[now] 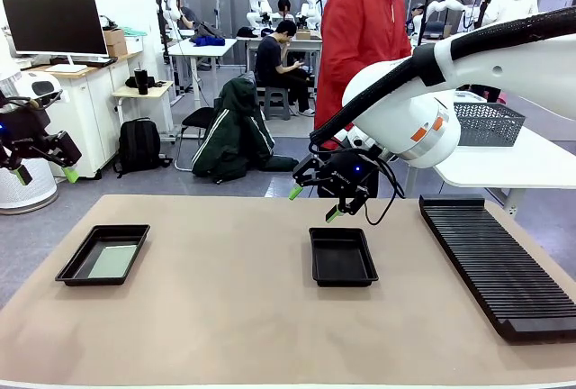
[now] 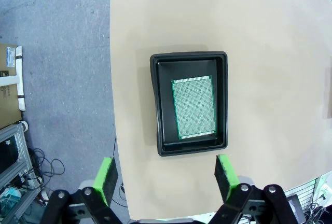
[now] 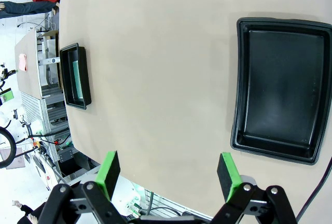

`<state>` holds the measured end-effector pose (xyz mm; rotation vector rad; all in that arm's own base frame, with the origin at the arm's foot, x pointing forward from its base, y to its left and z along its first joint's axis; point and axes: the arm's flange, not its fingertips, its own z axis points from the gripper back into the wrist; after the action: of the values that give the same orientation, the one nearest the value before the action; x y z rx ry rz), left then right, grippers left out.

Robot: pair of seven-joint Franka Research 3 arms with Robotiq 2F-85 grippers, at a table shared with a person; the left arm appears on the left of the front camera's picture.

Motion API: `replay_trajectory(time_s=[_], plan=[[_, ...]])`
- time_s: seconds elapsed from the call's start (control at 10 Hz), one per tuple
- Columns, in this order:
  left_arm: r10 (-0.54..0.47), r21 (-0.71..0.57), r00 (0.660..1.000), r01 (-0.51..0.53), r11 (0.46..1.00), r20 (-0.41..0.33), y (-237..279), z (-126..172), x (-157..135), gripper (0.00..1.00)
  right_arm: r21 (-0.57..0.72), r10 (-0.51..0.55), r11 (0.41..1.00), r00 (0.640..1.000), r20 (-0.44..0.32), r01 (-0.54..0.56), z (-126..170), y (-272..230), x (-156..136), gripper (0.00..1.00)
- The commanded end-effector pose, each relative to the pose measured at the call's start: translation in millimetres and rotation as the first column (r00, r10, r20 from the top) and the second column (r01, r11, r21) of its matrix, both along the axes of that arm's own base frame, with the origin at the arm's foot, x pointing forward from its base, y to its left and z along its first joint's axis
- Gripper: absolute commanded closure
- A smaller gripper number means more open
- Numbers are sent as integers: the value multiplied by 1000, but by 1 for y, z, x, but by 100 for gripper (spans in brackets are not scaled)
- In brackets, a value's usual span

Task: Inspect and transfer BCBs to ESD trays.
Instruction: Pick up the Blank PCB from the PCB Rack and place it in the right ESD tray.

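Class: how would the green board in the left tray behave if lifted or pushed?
The board looks thin and flat, so probably stiff and light. It lies flat on the tray floor, so its edges may be hard to pinch. Pushed, it would likely slide, not roll.

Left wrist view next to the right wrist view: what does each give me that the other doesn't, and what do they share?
Left wrist view: a close look straight down on the green board lying flat in its black tray, dotted face clear, with the left end effector open. Right wrist view: a second black tray, empty, close beyond the open right end effector. Shared: the tan table and the tray with the board, which the right wrist view catches far off.
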<state>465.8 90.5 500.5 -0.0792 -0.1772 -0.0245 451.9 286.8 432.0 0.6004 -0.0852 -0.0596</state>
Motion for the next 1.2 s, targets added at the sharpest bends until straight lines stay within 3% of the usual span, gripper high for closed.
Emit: replay_trajectory(time_s=[0.0,1.1], plan=[[0,0,1000,0,1000,2,0,-1,0,0,-2,-15,1000,1000,-1,15,0,1,0,0],[0,0,1000,0,1000,2,0,-1,0,0,-2,-15,1000,1000,-1,15,0,1,0,0]])
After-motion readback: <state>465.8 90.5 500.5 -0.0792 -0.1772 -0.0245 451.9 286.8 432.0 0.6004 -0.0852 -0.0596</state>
